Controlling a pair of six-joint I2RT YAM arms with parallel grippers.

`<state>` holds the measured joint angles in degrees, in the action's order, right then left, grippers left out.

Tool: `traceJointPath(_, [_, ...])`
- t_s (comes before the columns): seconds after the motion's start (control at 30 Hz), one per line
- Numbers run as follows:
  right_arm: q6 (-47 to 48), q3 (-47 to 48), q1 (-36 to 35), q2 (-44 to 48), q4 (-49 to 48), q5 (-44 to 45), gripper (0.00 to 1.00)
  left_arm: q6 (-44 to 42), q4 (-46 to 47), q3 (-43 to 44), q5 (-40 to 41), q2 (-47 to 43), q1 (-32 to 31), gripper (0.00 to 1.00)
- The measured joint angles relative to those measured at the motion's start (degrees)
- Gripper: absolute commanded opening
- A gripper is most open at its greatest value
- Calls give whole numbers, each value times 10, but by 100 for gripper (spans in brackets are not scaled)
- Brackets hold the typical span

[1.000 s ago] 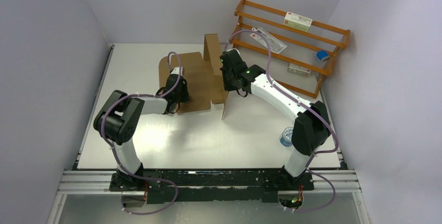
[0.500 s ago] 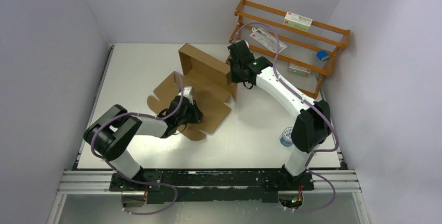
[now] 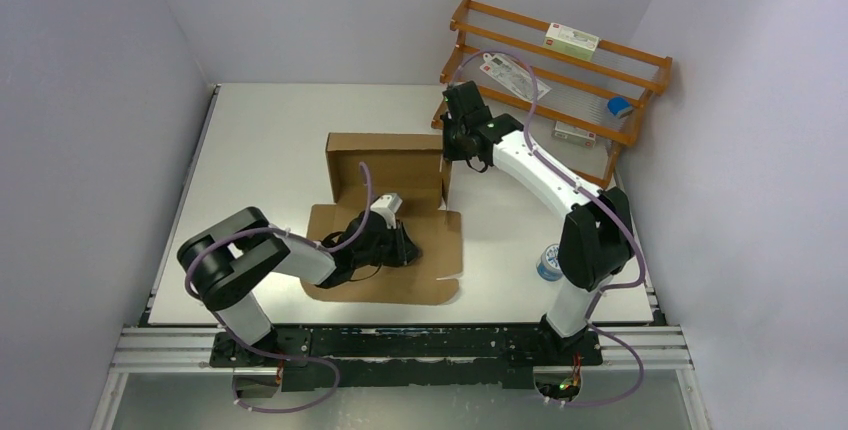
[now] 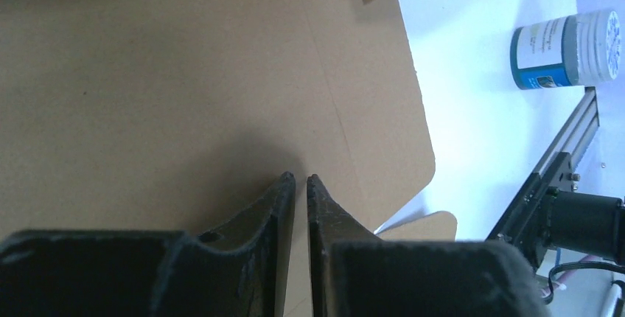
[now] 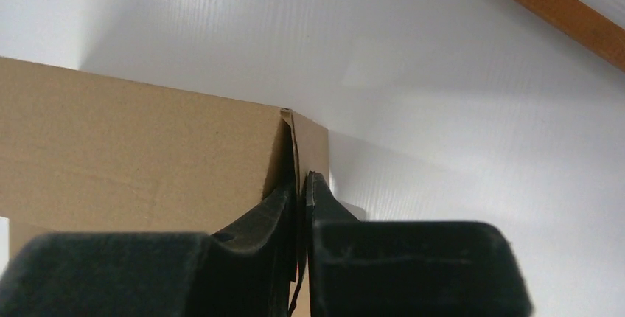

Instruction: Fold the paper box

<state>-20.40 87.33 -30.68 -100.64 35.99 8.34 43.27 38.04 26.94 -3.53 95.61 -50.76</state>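
The paper box (image 3: 395,178) (image 4: 184,74) (image 5: 133,147) sits near the middle of the table (image 3: 270,130), partly folded. Its far half stands up as an open tray with raised walls, and its brown floor shows through the open top. Its near half lies flat on the table as a wide panel reaching toward the near edge.

The left gripper (image 3: 408,247) (image 4: 301,178) rests on that flat panel. Its fingers are drawn almost together, with only a thin slit between the tips and nothing seen held in it.

The right gripper (image 3: 447,150) (image 5: 302,184) is at the tray's right-hand wall, by the corner nearest the right edge of the table. Its fingers are pinched tight on the thin upright edge of the cardboard.

A wooden rack (image 3: 508,18) leans in the far right corner. It holds a white carton (image 3: 572,42) on its top rail, a flat white packet (image 3: 515,75) below that, a small blue thing (image 3: 620,106) at its right end and a second carton (image 3: 575,132) lower down.

A small round blue-and-white tin (image 3: 549,261) (image 4: 564,48) stands on the table near the right edge, well apart from the box.
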Motion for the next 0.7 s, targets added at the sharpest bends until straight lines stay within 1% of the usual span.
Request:
traceJointPath(0.2, [-12, -39, 3, 15, -56, -27, 22, 26, 32, 3, 0, 21, -19, 18])
traceJointPath(0.33, [-11, -65, 4, 31, -64, -45, 25, 37, 42, 4, 1, 28, -27, 18])
traceJointPath(0.53, [2, -91, 4, 76, -63, -50, 31, 50, 47, 2, 3, 30, -30, 18])
traceJointPath(0.7, [16, -100, 4, 113, -63, -43, 32, 57, 54, -2, 6, 32, -30, 17])
